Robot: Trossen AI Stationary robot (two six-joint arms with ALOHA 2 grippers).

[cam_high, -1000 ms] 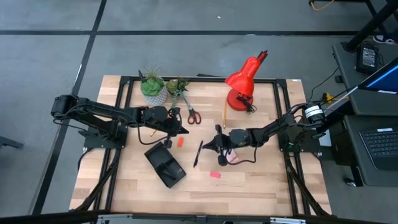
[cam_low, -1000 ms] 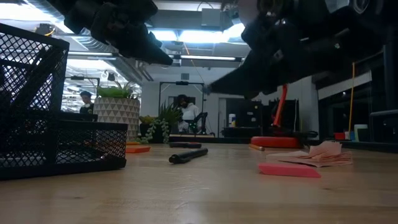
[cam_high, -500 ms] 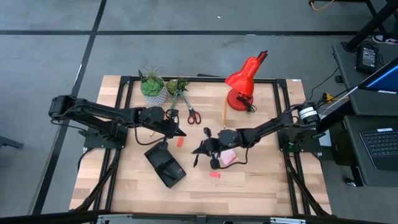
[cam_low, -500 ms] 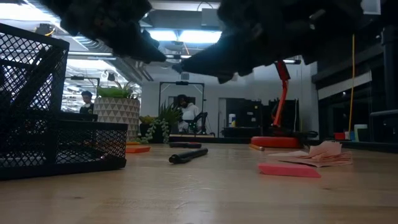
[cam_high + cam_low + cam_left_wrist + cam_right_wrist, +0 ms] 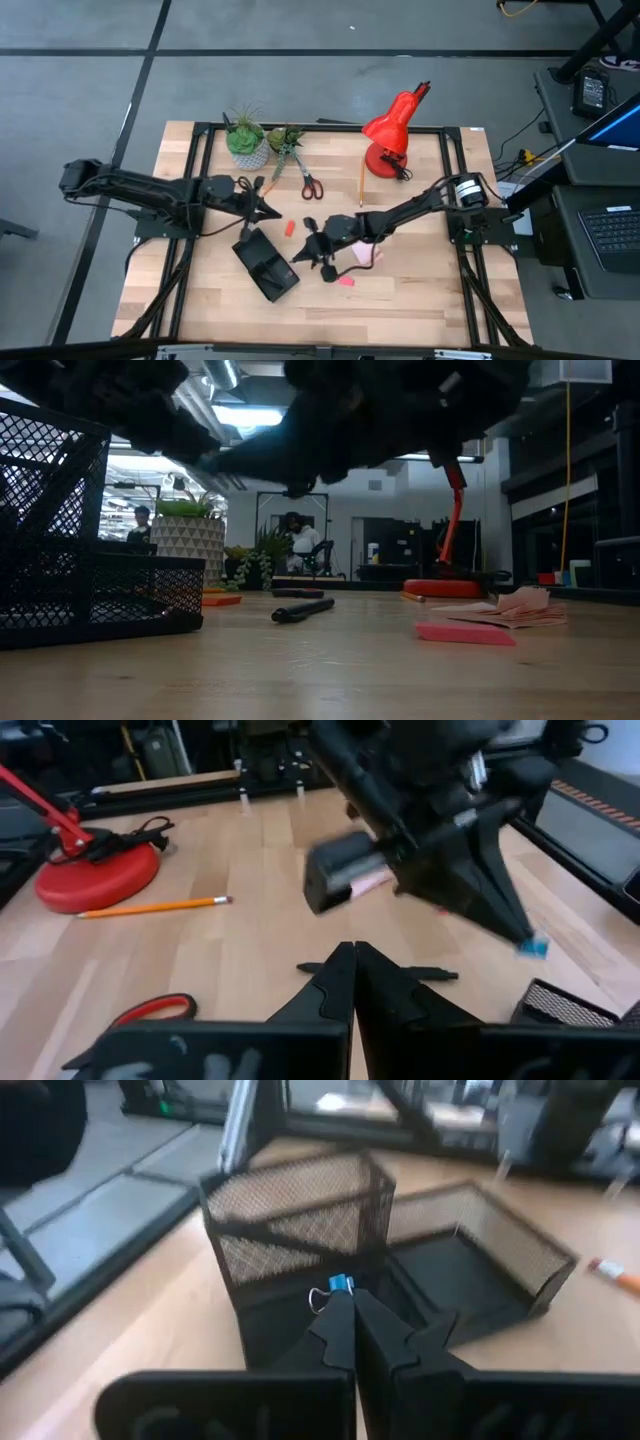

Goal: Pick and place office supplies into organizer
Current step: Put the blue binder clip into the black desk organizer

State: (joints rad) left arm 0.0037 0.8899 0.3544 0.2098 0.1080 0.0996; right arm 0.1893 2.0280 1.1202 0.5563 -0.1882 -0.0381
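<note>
My right gripper [image 5: 352,1302] pinched a small blue binder clip [image 5: 341,1284] above the black mesh organizer [image 5: 266,265]. My left gripper [image 5: 272,212] hung closed nearby over the wood table [image 5: 420,290].

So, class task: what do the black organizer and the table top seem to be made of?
Black mesh organizer: probably metal wire mesh with a matte finish; you can see through its fine grid walls. Pale wooden table top: likely wood or wood laminate, showing plank lines and grain.
</note>
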